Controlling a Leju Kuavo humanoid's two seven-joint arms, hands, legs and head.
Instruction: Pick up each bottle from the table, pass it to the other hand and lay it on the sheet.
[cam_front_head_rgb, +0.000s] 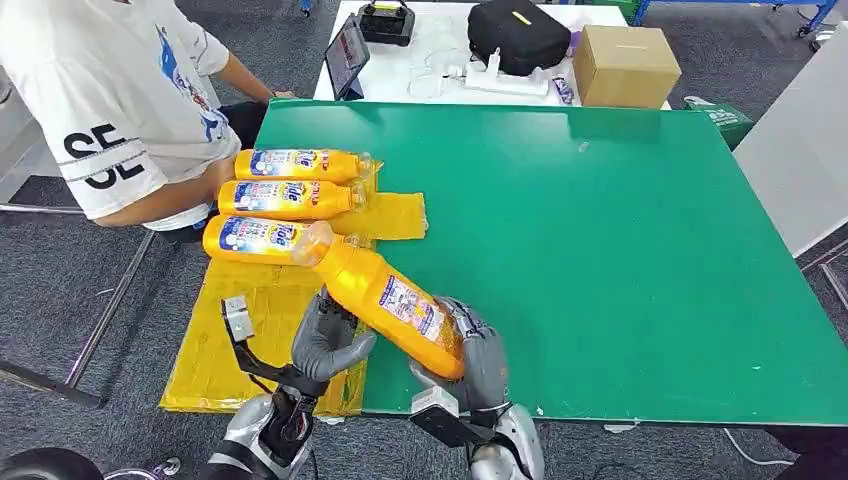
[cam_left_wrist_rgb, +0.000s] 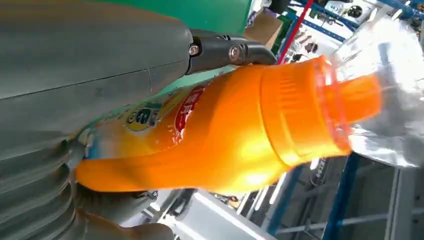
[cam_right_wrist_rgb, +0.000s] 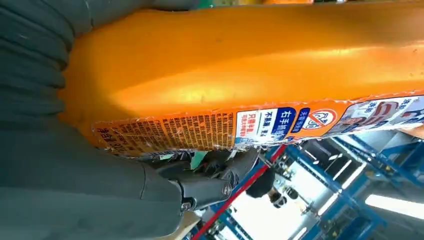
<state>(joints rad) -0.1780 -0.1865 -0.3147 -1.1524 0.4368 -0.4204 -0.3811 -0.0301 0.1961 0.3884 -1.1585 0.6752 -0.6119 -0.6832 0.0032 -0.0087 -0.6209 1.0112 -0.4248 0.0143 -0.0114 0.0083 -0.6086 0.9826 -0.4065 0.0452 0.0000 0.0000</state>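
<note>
An orange bottle (cam_front_head_rgb: 390, 295) with a clear cap hangs tilted over the near left edge of the green table (cam_front_head_rgb: 620, 250), cap toward the far left. My right hand (cam_front_head_rgb: 478, 360) grips its base, label side up (cam_right_wrist_rgb: 250, 65). My left hand (cam_front_head_rgb: 328, 340) is open below the narrower upper part, not yet gripping it, and in the left wrist view the bottle (cam_left_wrist_rgb: 225, 135) lies between thumb and fingers (cam_left_wrist_rgb: 220, 50). Three more orange bottles (cam_front_head_rgb: 285, 198) lie side by side on the yellow sheet (cam_front_head_rgb: 250, 330), which hangs over the table's left edge.
A person in a white T-shirt (cam_front_head_rgb: 110, 110) sits close to the table's left side, right by the laid bottles. Behind the green table stand a cardboard box (cam_front_head_rgb: 625, 62), a black bag (cam_front_head_rgb: 520, 35) and a tablet (cam_front_head_rgb: 347, 55).
</note>
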